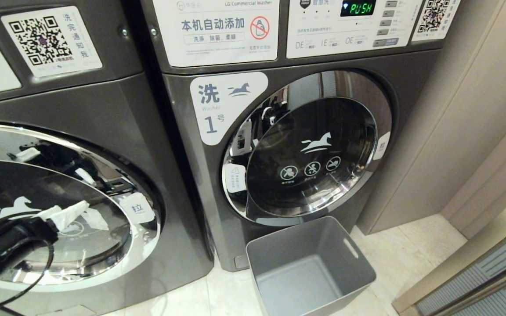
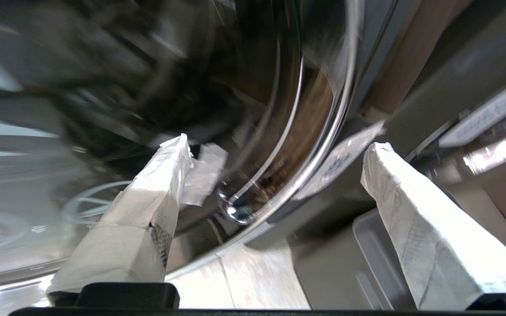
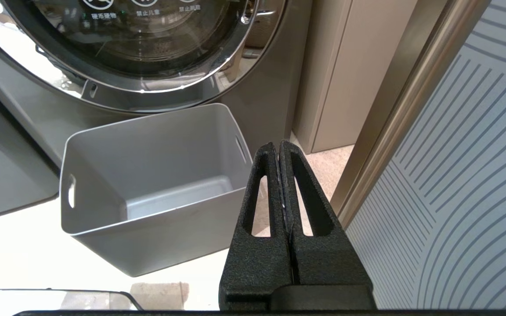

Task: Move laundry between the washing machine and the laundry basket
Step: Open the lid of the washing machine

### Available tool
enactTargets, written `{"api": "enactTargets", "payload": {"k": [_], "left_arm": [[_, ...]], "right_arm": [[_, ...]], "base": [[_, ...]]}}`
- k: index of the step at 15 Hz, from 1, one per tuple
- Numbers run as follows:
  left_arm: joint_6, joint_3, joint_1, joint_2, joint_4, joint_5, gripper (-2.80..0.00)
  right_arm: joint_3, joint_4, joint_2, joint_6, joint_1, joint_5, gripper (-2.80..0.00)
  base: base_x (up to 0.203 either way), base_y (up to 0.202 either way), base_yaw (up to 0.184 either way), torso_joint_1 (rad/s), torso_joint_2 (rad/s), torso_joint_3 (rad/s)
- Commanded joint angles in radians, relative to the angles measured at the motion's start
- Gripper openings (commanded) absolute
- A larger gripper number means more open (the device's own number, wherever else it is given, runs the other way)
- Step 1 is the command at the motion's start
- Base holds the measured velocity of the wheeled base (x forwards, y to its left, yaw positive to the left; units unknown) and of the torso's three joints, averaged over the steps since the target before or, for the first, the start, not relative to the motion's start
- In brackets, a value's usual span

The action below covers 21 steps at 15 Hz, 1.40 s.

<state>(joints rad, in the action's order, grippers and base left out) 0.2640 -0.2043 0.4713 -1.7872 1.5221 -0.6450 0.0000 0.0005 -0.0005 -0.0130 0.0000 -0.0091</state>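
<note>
Grey plastic and still bare inside, the laundry basket [image 1: 310, 267] stands on the floor just below the closed door [image 1: 308, 147] of the washing machine [image 1: 279, 131], and we see no laundry anywhere outside the drum, so we judge the task to be at its opening step: getting the neighbouring machine's door open. Our left gripper [image 1: 66, 215], its white-wrapped fingers [image 2: 147, 206] spread wide with nothing between them, hangs in front of the neighbouring machine's door [image 1: 59, 206], the target door; the basket lies well off to its right. Our right gripper [image 3: 283, 188] is clenched on nothing, parked with the basket just ahead of it and below. Next we would need to use the left gripper to pull at the door's right edge, where a small tag [image 1: 381, 145] seems to mark the pull point. Readable writing: "LG Commercial Washer" and "本机自动添加" on the panel [image 1: 215, 30], a green "PUSH" on the display [image 1: 358, 8], "洗 1号" on the front label [image 1: 222, 105], and "拉" on the neighbouring door's tag [image 1: 138, 208].
</note>
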Motion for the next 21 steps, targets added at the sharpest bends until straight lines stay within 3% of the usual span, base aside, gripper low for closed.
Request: {"api": "enactTargets", "payload": {"k": [1, 5, 9, 11, 13, 14, 15, 17, 19, 20, 21], "left_arm": [[0.006, 0.055, 0.024, 0.149, 0.008, 0.017, 0.0], [0.031, 0.166, 0.048, 0.526, 0.008, 0.137, 0.0], [0.049, 0.153, 0.063, 0.92, 0.008, 0.223, 0.0], [0.026, 0.13, 0.061, 1.054, 0.008, 0.185, 0.0], [0.0, 0.109, 0.012, 1.107, 0.002, 0.103, 0.0], [-0.005, 0.097, -0.035, 1.119, -0.047, 0.099, 0.0], [-0.015, 0.065, -0.072, 1.146, -0.168, 0.098, 0.0], [-0.055, -0.044, -0.145, 1.21, -0.484, 0.098, 0.0], [-0.177, -0.126, -0.244, 1.265, -0.74, 0.105, 0.0], [-0.214, -0.136, -0.266, 1.283, -0.771, 0.15, 0.0], [-0.239, -0.137, -0.267, 1.283, -0.777, 0.244, 0.0]], "right_arm": [[0.0, 0.0, 0.0, -0.001, 0.0, 0.0, -2.8], [0.0, 0.0, 0.0, -0.001, 0.0, 0.001, -2.8], [0.0, 0.0, 0.0, -0.001, 0.0, 0.0, -2.8], [0.0, 0.0, 0.0, -0.001, 0.0, 0.0, -2.8], [0.0, 0.0, 0.0, -0.001, 0.0, 0.0, -2.8], [0.0, 0.0, 0.0, -0.001, 0.0, 0.0, -2.8], [0.0, 0.0, 0.0, -0.001, 0.0, 0.0, -2.8], [0.0, 0.0, 0.0, -0.001, 0.0, 0.0, -2.8], [0.0, 0.0, 0.0, -0.001, 0.0, 0.0, -2.8], [0.0, 0.0, 0.0, -0.001, 0.0, 0.0, -2.8], [0.0, 0.001, 0.0, -0.001, 0.0, 0.0, -2.8]], "base": [[0.0, 0.0, 0.0, 0.0, 0.0, 0.0], [0.0, 0.0, 0.0, 0.0, 0.0, 0.0], [0.0, 0.0, 0.0, 0.0, 0.0, 0.0], [0.0, 0.0, 0.0, 0.0, 0.0, 0.0], [0.0, 0.0, 0.0, 0.0, 0.0, 0.0], [0.0, 0.0, 0.0, 0.0, 0.0, 0.0], [0.0, 0.0, 0.0, 0.0, 0.0, 0.0], [0.0, 0.0, 0.0, 0.0, 0.0, 0.0], [0.0, 0.0, 0.0, 0.0, 0.0, 0.0], [0.0, 0.0, 0.0, 0.0, 0.0, 0.0], [0.0, 0.0, 0.0, 0.0, 0.0, 0.0]]}}
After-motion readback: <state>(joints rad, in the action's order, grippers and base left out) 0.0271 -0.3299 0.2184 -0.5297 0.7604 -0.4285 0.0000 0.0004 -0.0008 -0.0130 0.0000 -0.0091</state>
